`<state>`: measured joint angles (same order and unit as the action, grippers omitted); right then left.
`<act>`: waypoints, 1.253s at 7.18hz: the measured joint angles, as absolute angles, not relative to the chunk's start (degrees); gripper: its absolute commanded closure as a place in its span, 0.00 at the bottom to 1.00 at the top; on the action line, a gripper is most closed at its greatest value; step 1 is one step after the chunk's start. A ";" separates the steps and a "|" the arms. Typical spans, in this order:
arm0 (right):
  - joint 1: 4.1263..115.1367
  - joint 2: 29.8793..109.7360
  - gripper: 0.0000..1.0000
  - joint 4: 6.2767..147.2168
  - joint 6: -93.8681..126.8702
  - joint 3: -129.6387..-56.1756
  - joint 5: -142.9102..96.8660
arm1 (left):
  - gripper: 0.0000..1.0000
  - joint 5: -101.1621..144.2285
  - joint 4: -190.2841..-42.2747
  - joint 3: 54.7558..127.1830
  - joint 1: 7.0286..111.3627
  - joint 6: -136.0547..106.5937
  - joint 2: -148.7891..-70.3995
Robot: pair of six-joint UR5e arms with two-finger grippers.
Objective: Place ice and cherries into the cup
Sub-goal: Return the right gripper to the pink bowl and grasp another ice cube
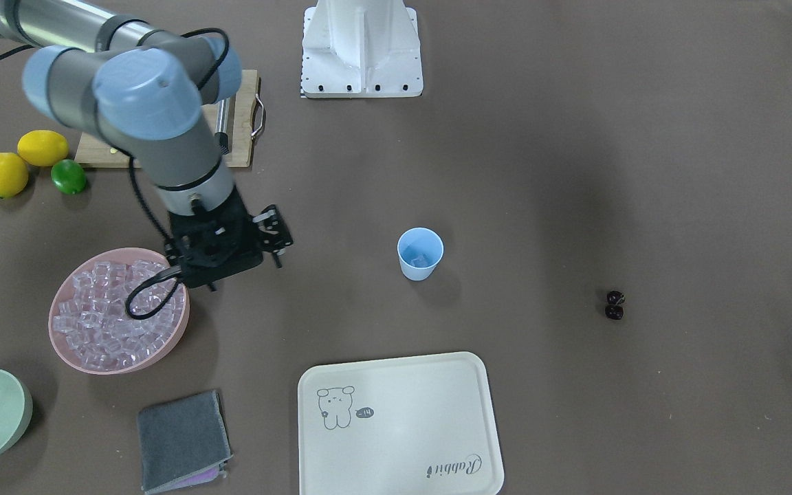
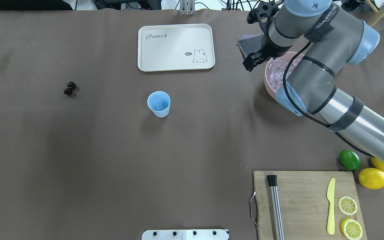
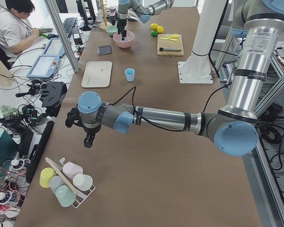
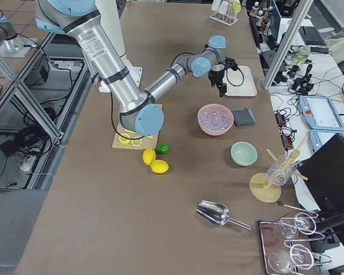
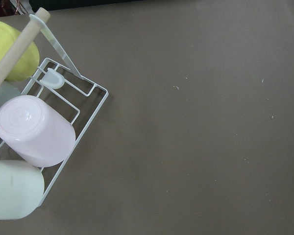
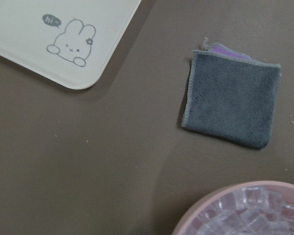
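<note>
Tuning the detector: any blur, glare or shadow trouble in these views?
Front-facing view: right arm's grey-and-blue elbow is close and soft; small light-blue cup sharp. Overhead view: glare streak on the arm's silver tube, broad soft shadow on the brown table.

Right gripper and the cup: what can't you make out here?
- Right gripper: jaws visible in overhead and front views; open.
- Left gripper: only in the left side view, clearly open.
- Cup: ice inside too small to count.
</note>
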<state>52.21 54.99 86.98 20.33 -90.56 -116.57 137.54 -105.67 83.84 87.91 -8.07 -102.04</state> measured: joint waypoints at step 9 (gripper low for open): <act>54.27 60.24 0.06 70.00 6.08 -78.32 -121.71 | 0.02 137.53 -107.23 82.72 87.89 -8.09 -102.14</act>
